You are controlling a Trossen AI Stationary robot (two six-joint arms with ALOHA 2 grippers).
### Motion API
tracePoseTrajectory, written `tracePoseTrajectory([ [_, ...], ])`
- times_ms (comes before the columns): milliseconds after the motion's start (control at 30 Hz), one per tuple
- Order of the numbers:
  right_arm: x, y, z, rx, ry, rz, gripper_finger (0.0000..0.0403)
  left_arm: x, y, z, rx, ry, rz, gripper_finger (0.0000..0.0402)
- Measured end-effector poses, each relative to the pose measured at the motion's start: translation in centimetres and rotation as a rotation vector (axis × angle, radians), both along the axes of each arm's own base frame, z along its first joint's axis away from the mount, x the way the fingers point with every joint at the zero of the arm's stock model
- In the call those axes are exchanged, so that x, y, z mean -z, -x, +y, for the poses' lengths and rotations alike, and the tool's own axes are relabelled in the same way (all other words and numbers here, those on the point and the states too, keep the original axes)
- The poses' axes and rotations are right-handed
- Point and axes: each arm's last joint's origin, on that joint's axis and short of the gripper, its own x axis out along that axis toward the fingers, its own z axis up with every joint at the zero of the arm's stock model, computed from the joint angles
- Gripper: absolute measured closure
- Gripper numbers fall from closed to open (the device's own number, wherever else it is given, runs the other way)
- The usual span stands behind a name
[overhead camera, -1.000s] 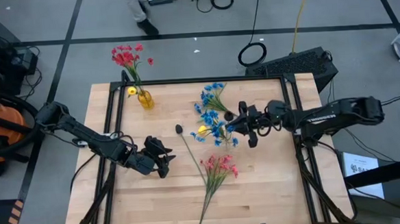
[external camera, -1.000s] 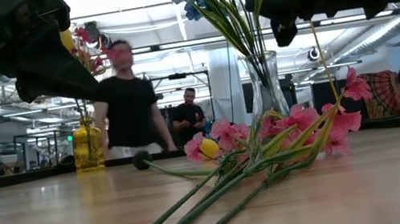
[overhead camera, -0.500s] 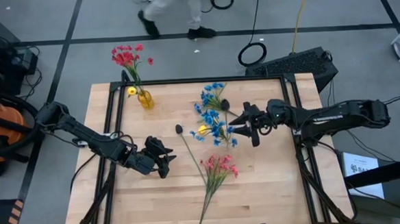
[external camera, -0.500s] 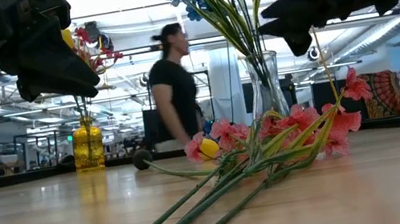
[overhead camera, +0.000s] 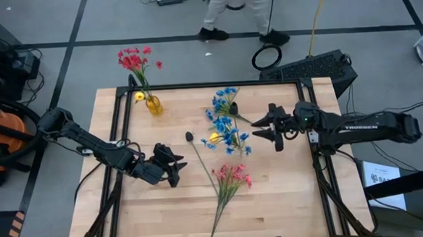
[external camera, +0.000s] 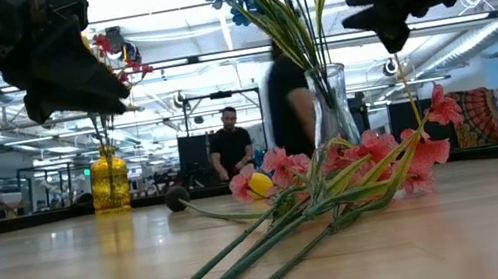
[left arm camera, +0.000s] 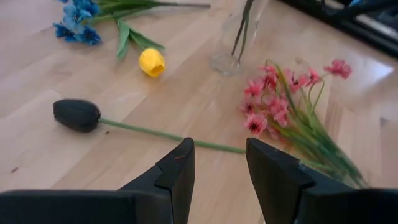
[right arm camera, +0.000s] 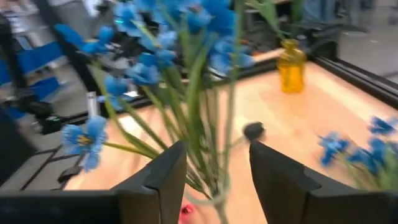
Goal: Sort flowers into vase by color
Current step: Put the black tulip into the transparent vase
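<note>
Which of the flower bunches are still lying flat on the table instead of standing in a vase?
The pink flowers lie flat on the table. The red flowers stand in the yellow vase, and most blue flowers stand in the clear vase.

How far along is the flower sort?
Done: red flowers in the yellow vase, blue flowers in the clear vase. In hand: nothing; the right gripper is open beside that vase, the left gripper open and empty. Left: pink sprigs, dark bud, yellow bud, more blue blooms on the table.
</note>
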Motion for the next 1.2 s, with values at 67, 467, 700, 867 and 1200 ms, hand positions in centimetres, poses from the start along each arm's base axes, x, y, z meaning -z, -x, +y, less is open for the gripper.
tracePoseTrajectory([
  [67, 0.0, 0.5, 0.0, 0.038, -0.011, 0.02, 0.0243, -0.2, -0.1, 0.0, -0.011, 0.001, -0.023, 0.0252],
  [467, -2.5, 2.7, 0.2, 0.155, -0.061, 0.175, 0.031, -0.5, -0.3, -0.1, -0.023, 0.011, -0.063, 0.0252],
  [700, -3.9, 3.9, 0.3, 0.234, -0.133, 0.342, 0.0359, -0.6, -0.4, -0.1, -0.03, 0.013, -0.079, 0.0252],
  [867, -3.5, 4.3, 0.4, 0.263, -0.21, 0.408, 0.0393, -0.6, -0.4, -0.1, -0.034, 0.01, -0.08, 0.0252],
  [1200, -2.7, 3.8, -0.2, 0.419, -0.285, 0.465, 0.0402, -0.6, -0.4, -0.1, -0.039, 0.007, -0.081, 0.0252],
])
